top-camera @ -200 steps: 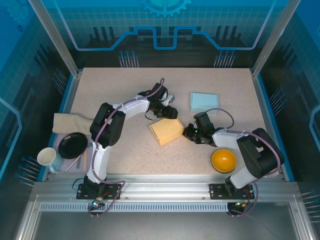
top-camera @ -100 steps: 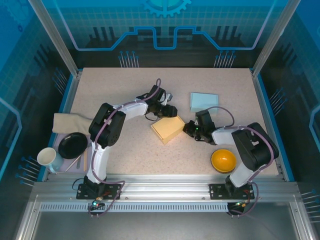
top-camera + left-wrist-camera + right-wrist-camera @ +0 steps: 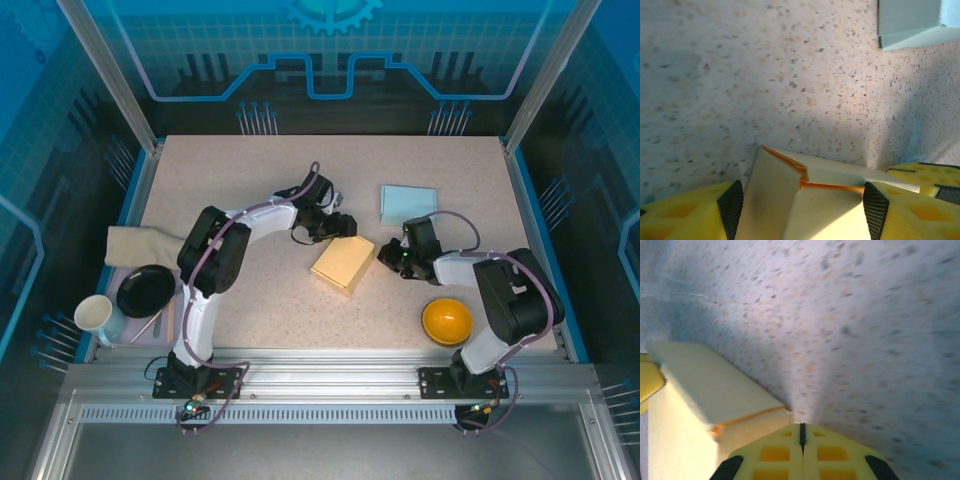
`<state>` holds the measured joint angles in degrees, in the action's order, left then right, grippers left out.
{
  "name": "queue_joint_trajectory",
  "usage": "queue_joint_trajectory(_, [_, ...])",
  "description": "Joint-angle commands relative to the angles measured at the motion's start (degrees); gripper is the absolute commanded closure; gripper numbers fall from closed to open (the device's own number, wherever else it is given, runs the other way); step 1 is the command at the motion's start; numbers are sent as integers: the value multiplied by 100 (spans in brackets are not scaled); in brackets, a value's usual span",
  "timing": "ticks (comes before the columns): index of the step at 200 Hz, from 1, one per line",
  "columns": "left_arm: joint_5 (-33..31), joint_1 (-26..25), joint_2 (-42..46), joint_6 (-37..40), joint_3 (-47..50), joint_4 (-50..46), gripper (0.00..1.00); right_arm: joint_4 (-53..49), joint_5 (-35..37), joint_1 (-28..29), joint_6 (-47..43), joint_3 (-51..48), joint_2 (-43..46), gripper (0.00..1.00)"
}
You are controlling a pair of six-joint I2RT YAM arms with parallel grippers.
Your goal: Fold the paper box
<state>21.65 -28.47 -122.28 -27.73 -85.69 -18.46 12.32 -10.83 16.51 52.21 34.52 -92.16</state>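
Left claw (image 3: 801,196): your fingers stand apart on either side of one end of the paper box (image 3: 343,264). Both black pads (image 3: 731,207) sit right at its sides, and I cannot tell whether they press it or only flank it.
Right claw: (image 3: 801,430) your fingers are together with nothing between them. The tip is just beside the box's right side, near the end where the left claw is, low over the counter (image 3: 230,190).
Paper box: it lies near the middle of the counter, by your two claws, turned askew to the counter's edges.
Done so far: it already reads as a closed yellow block, so I judge the folding mostly finished.
Left to do: from the left wrist, a flap edge lined in orange steps up at one corner and may need tucking flush.
Hard to see: the box's underside and near-edge face are hidden, the left wrist picture cuts off its lower part, and the right wrist picture is blurred.
Further out: a pale blue box (image 3: 408,203) lies toward the far right corner.
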Motion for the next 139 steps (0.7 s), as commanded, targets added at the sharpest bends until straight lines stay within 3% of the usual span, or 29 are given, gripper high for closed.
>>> queue_joint_trajectory(1, [120,350,544,-276,382,-86,27,-659,-173,-236,-326,-138,298,98])
queue_joint_trajectory(30, [41,466,1151,-254,792,-9,20,-1543,-178,-255,-720,-105,839,98])
queue_joint_trajectory(73, [271,400,1649,-516,1967,584,20,-2466,-546,47,-926,-60,1417,97])
queue_joint_trajectory(139, [51,-7,1671,-635,2317,686,21,-2018,-384,1357,-122,-15,1063,97])
